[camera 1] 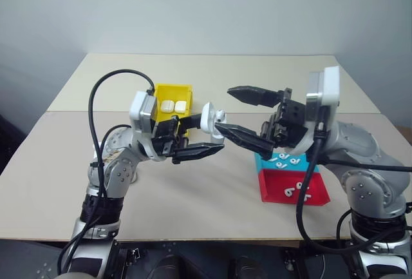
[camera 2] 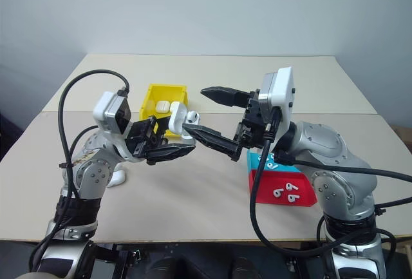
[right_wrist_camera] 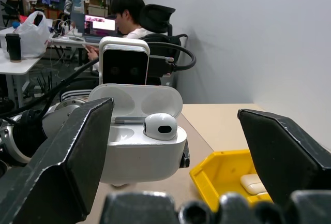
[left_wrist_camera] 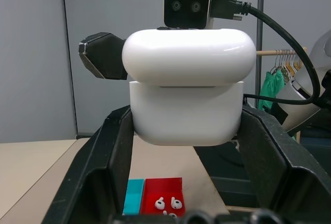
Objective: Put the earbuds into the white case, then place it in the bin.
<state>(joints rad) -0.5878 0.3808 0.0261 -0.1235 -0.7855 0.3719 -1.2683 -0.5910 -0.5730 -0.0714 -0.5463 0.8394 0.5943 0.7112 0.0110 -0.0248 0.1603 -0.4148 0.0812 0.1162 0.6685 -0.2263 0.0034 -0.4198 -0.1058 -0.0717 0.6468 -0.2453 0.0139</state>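
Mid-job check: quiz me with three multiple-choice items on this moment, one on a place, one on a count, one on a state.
1. Where is the open white case?
A. In the teal tray
B. Held up by the left gripper
C. Lying on the floor

2. How many closed cases lie in the yellow bin?
A. None
B. Two
C. Five

3. How do the right gripper's jaws stand?
A. Spread wide, gripping nothing
B. Clamped on the red tray
C. Closed on the bin wall

Answers:
1 B: the black fingers clamp the case's sides above the table.
2 B: two white cases sit side by side inside it.
3 A: its jaws gape on either side of the case, where one earbud sits.
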